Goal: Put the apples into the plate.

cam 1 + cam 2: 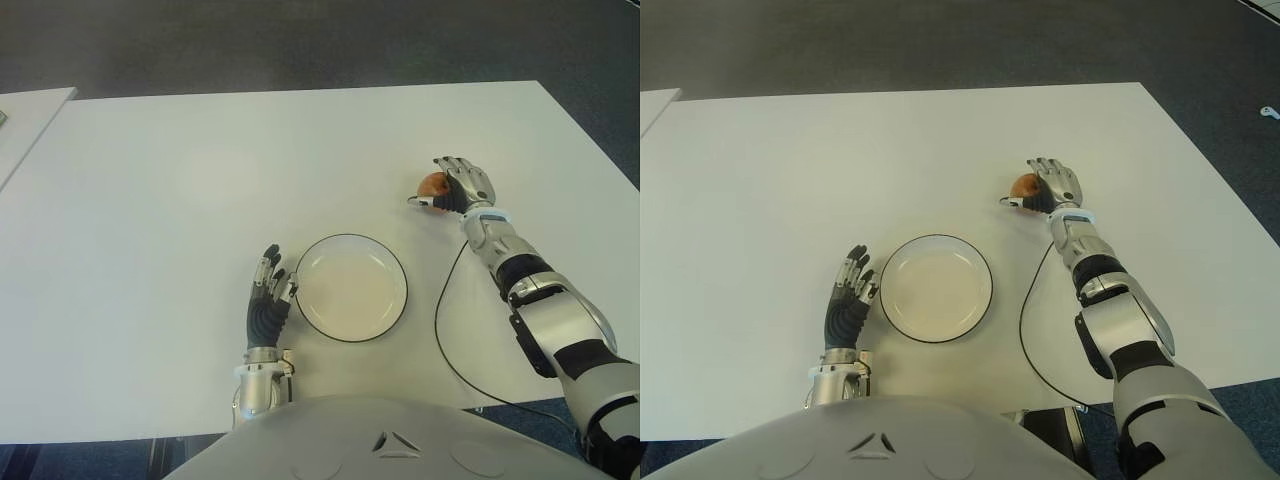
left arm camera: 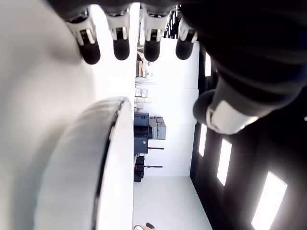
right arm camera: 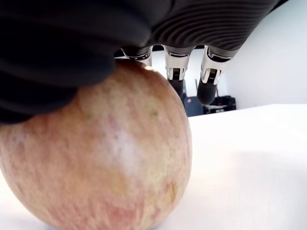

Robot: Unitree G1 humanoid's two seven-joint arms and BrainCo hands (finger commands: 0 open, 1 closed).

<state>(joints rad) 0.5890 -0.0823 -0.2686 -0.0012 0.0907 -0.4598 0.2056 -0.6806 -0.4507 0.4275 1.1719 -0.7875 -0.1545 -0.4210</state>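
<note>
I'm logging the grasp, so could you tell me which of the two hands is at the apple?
The right hand, reached out beyond the plate, palm against the apple. The left hand shows open beside the plate's left rim.

Laboratory or office test space: plain white counter (image 1: 200, 180) on dark carpeted floor (image 1: 300, 40); stacked equipment cases (image 2: 148, 132), probably storage, stand by a white wall beyond the counter's edge.

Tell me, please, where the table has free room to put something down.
The plate is empty inside. The table is bare left of the left hand and along its far edge. It is crowded in the middle near the close edge, by the plate and left hand, and at the right, where the right hand covers the apple.
</note>
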